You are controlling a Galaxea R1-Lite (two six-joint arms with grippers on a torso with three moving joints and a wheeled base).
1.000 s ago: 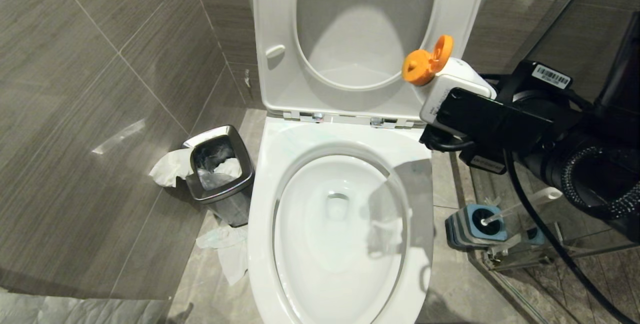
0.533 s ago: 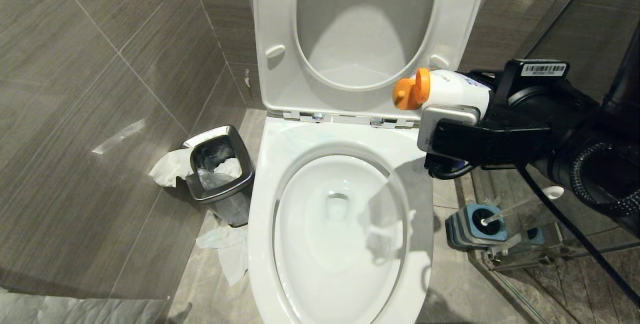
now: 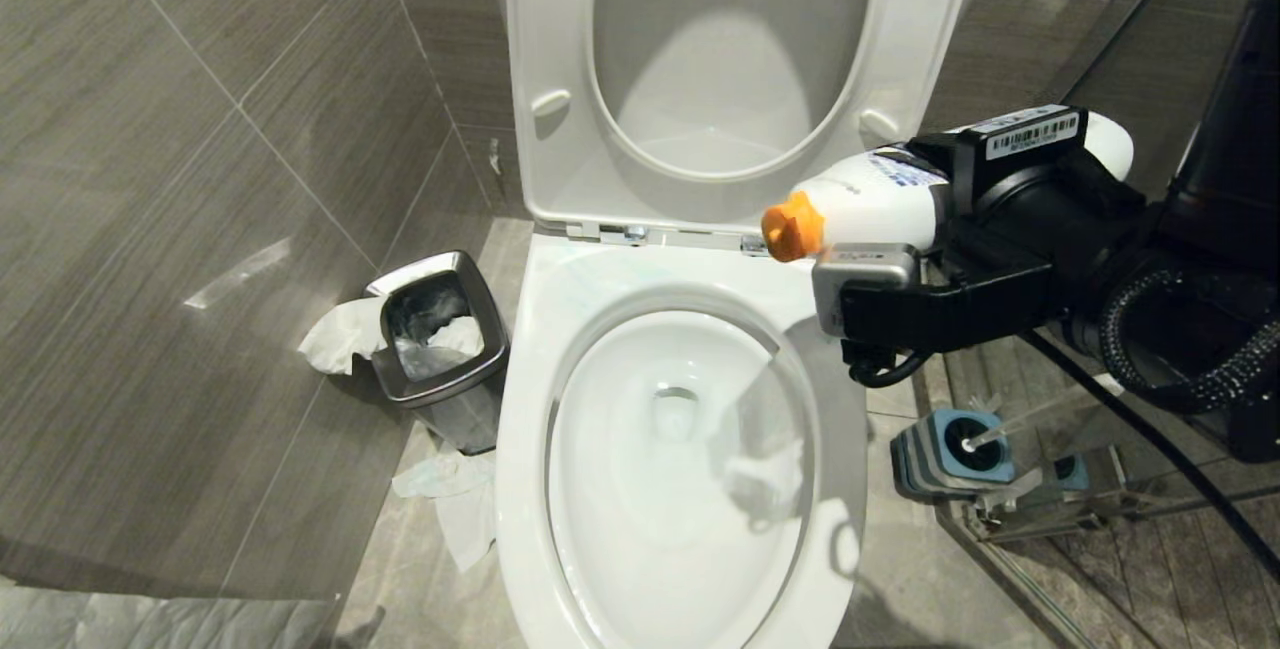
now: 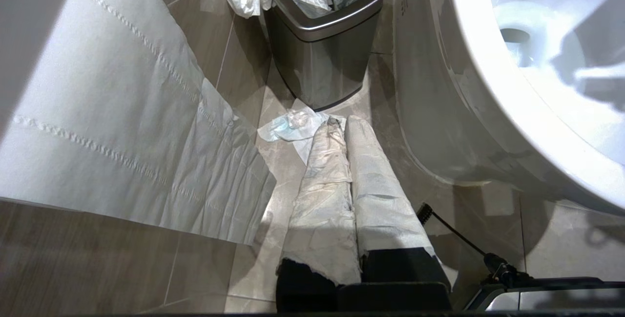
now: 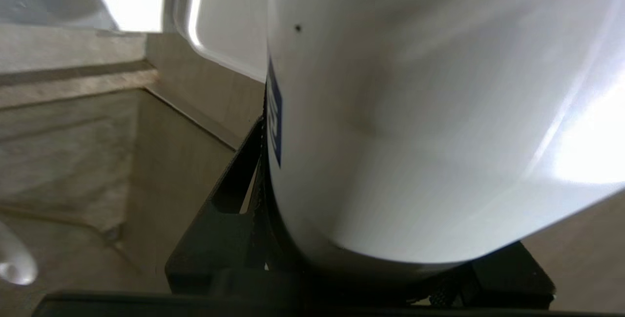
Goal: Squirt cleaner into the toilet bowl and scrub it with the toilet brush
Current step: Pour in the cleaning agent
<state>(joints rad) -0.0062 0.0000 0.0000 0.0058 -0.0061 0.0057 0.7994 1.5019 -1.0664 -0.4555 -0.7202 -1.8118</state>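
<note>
Waste bin [image 3: 440, 349] left of toilet bowl [image 3: 680, 469]; right gripper [image 3: 940, 229] clamped on bottle [image 3: 870, 204], left gripper [image 4: 342, 131] pressed together.

You get no readable text: barcode sticker [image 3: 1033, 133] on the right arm and the bottle's blue label [image 3: 893, 169] are too small.

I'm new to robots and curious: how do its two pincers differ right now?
The right pincer grips a white bottle with an orange cap, held sideways over the toilet bowl rim. The left pincer holds nothing, is shut, its fingers wrapped in white paper, pointing at the floor beside the steel bin. Both have black bodies.
</note>
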